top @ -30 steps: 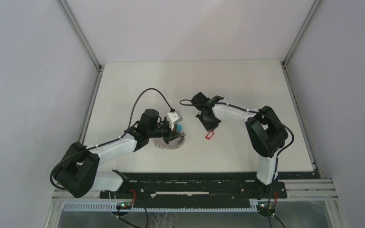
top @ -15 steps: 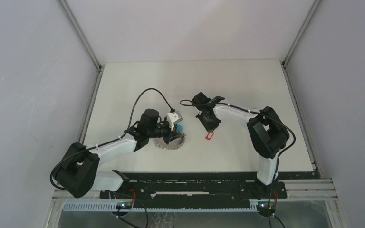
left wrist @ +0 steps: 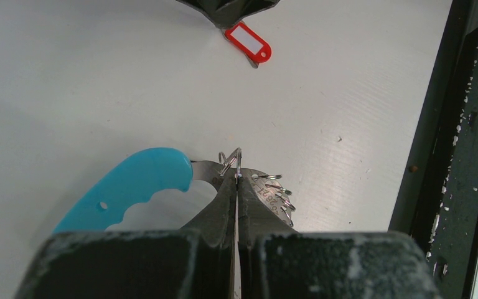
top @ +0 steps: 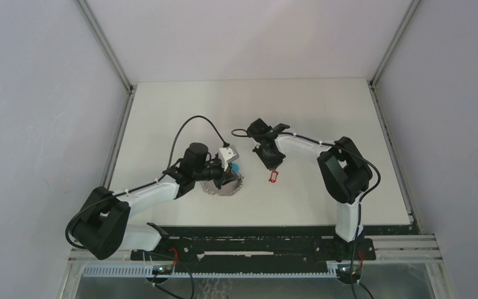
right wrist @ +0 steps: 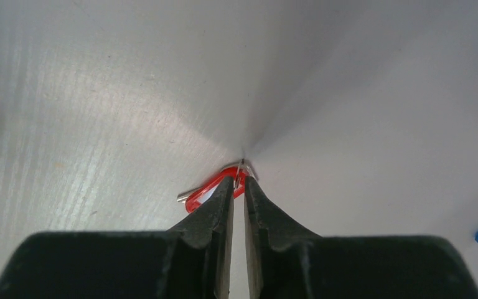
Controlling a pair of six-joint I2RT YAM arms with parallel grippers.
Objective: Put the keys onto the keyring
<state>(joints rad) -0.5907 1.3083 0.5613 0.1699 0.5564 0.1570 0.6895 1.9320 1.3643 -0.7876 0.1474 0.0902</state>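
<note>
Listing one moment, top view read as a clock face.

Item: keyring (top: 222, 186), a beaded loop with a blue grip (top: 235, 168), lying mid-table (top: 323, 112) by the left arm. The left claw (left wrist: 236, 179) is shut tight on a small wire ring at the loop's edge (the pinch is plain in the left wrist view).

Item: red key (top: 273, 177), flat on the table at 3 o'clock of the keyring and apart from it. The right claw (right wrist: 237, 180) sits at the key's 11 o'clock, tips at the tag's wire loop.

Change: the right arm has swung slightly toward 9 o'clock and the red key has turned a little with it. The jaws now show a narrow slit; whether they still pinch the loop cannot be told.

Judgement: the key is near the keyring but not yet threaded. The slackened grip suggests a release or regrip first.
</note>
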